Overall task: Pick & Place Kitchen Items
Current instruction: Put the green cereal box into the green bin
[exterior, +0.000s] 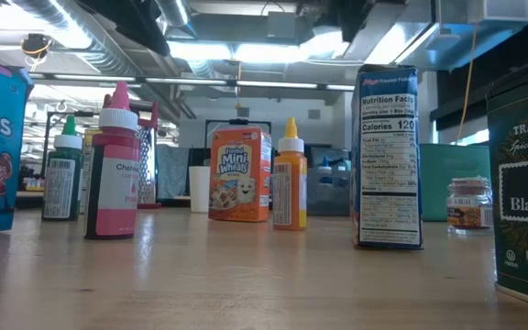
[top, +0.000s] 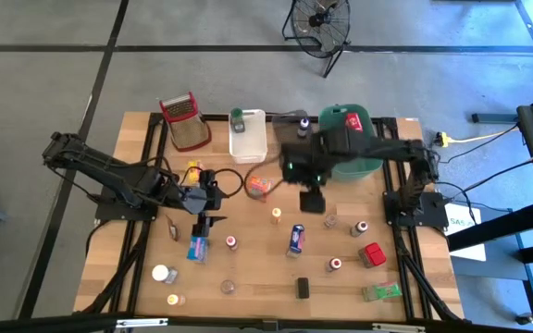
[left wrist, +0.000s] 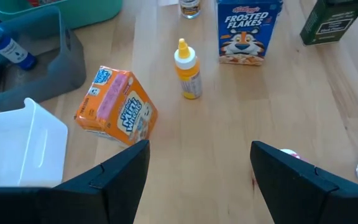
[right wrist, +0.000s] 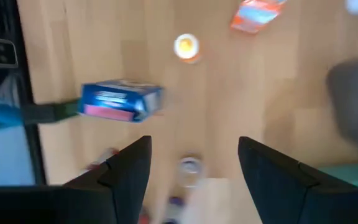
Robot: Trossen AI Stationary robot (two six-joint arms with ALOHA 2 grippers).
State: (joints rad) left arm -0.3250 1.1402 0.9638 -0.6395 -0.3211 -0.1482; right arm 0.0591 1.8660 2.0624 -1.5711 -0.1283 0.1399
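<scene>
From above, the left gripper (top: 204,220) hangs empty over the table's left-middle, the right gripper (top: 313,201) mid-table before the green bin (top: 368,165); small bottles and boxes lie scattered, likely awaiting sorting into three bins.

At table level stand three squeeze bottles and the orange cereal box (exterior: 240,174).

The left wrist shows spread fingers, nothing between, facing one orange bottle (left wrist: 188,69).

The right wrist's fingers gape above one blue box (right wrist: 120,100).

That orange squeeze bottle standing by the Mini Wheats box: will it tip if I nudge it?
Probably. The orange bottle is tall and narrow with a pointed cap, so a high push likely topples it. It looks like soft plastic and may give under the fingers. Once down, it would probably roll.
</scene>
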